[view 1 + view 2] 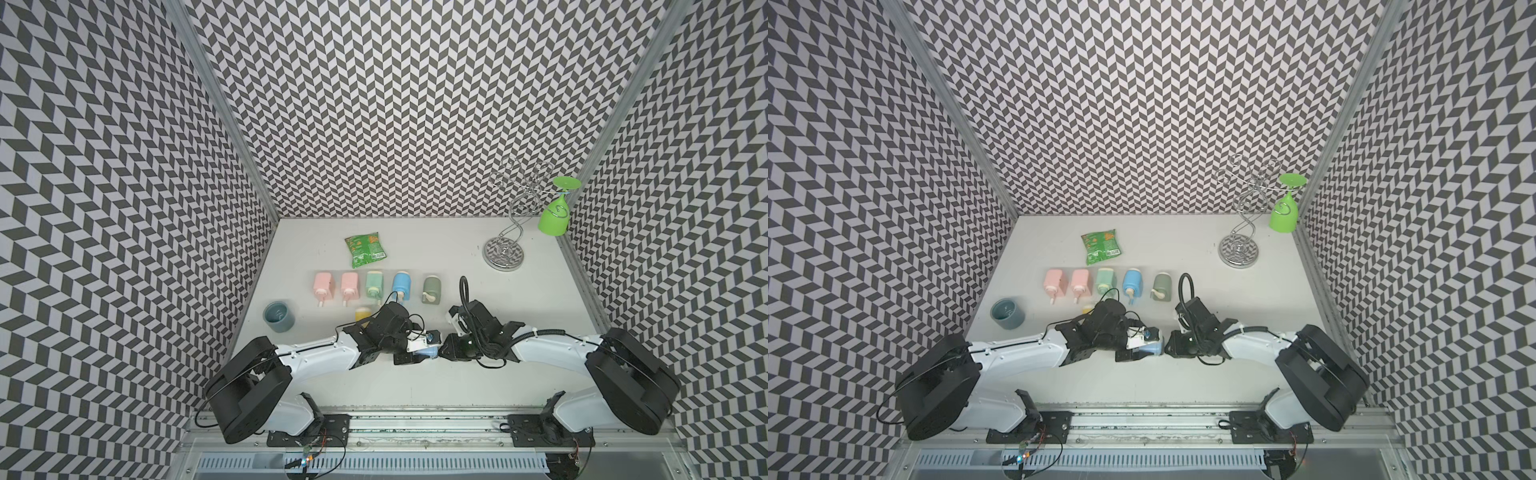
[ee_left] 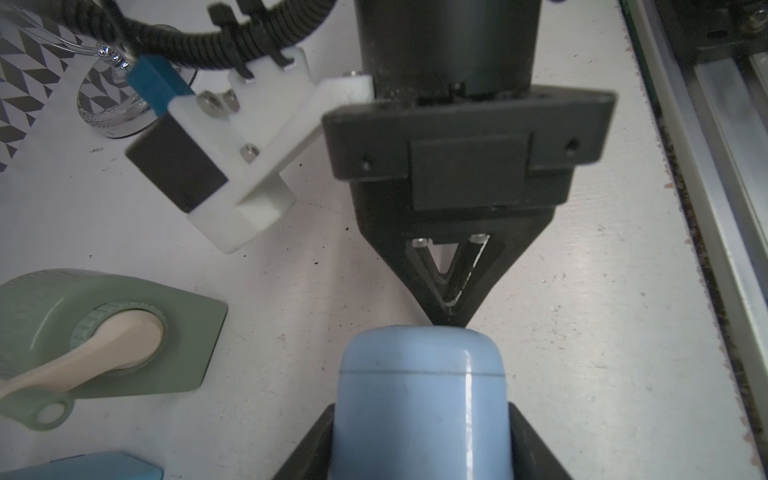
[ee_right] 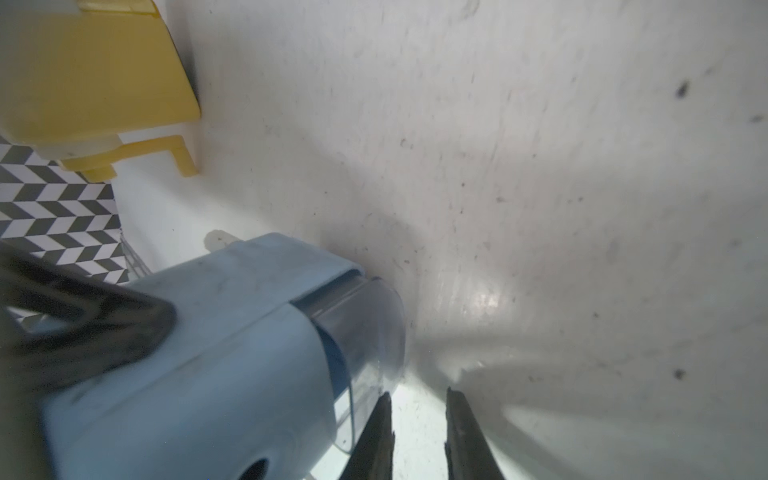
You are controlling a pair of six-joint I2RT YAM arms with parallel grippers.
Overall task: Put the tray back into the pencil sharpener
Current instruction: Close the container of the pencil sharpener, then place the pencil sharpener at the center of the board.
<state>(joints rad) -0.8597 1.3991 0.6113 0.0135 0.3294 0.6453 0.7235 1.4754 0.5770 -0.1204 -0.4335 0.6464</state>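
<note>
Clamping light-blue plastic pencil sharpener (image 2: pixel 419 374) in left pincer (image 2: pixel 422 451), facing its protruding translucent tray (image 3: pixel 361 328) end-on with narrow, empty right pincer (image 3: pixel 417 395).

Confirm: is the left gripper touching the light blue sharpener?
Touching. Left wrist view shows the left gripper clamped on the light blue sharpener, jaws flush against both its sides.
</note>
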